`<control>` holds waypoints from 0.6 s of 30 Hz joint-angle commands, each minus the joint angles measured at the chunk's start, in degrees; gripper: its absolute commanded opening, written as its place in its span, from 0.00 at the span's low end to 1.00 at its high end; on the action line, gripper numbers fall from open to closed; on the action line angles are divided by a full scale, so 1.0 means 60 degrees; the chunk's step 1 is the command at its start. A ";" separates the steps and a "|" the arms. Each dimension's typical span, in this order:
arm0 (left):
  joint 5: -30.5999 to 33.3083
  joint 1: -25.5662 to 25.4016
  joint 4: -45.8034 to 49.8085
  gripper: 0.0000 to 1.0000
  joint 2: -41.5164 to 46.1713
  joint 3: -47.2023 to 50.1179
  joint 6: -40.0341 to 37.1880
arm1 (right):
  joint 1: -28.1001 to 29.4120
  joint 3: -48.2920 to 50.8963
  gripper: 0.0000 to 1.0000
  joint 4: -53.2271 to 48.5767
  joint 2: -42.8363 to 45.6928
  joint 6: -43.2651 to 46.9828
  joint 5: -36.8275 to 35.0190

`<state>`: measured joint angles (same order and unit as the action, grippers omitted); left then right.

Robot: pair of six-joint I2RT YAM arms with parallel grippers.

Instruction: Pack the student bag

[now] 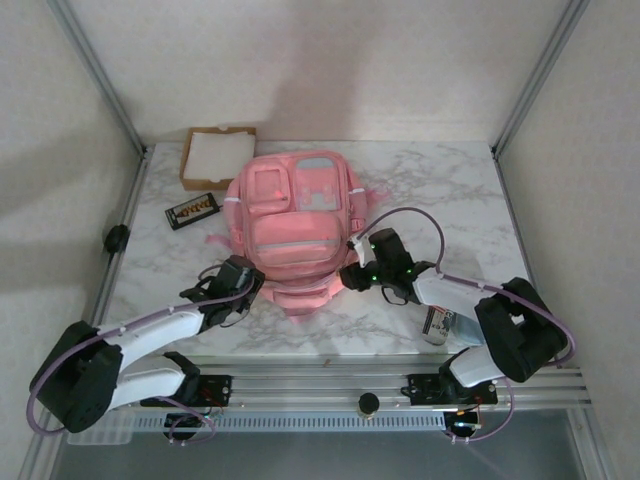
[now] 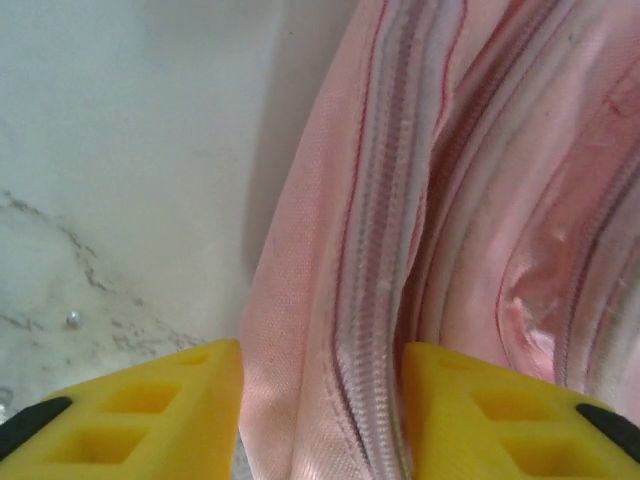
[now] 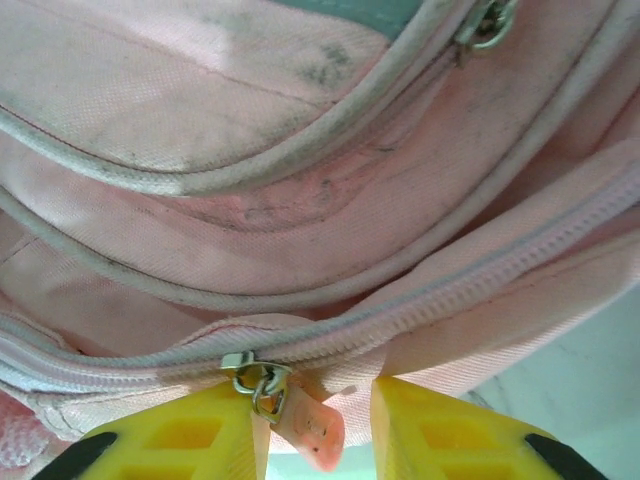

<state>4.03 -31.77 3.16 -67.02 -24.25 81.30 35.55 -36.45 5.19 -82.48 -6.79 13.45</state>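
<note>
The student bag [image 1: 290,215] lies flat in the middle of the marble table, front pockets up. My left gripper [image 1: 257,286] is at its near left corner. In the left wrist view the yellow fingers [image 2: 150,420] stand on both sides of a fold of the student bag [image 2: 330,330] that carries a zip, and my left gripper [image 2: 320,425] is closing on it. My right gripper [image 1: 352,274] is at the bag's near right edge. In the right wrist view my right gripper [image 3: 315,435] straddles the pink zip pull [image 3: 312,428], which lies against one finger; a gap shows beside the other.
A cardboard box [image 1: 216,155] with a white pad stands at the back left. A flat black patterned case [image 1: 192,210] lies in front of it. A small can-like item [image 1: 438,325] sits by the right arm. Metal frame posts edge the table.
</note>
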 commanded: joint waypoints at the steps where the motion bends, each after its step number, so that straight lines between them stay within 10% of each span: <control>1: 0.0739 0.0129 -0.0069 0.32 -0.0138 -0.0155 0.0014 | 0.0037 0.0276 0.33 0.0329 0.0457 0.0049 -0.0846; 18: 0.0779 0.1461 0.0569 0.00 0.0241 -0.0206 -0.1270 | 0.0191 -0.0108 0.10 0.0004 0.0216 -0.0027 -0.0265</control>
<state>3.42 -26.72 2.66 -67.26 -24.29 76.64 36.82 -35.66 6.22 -82.28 -5.58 13.93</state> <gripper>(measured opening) 0.086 0.106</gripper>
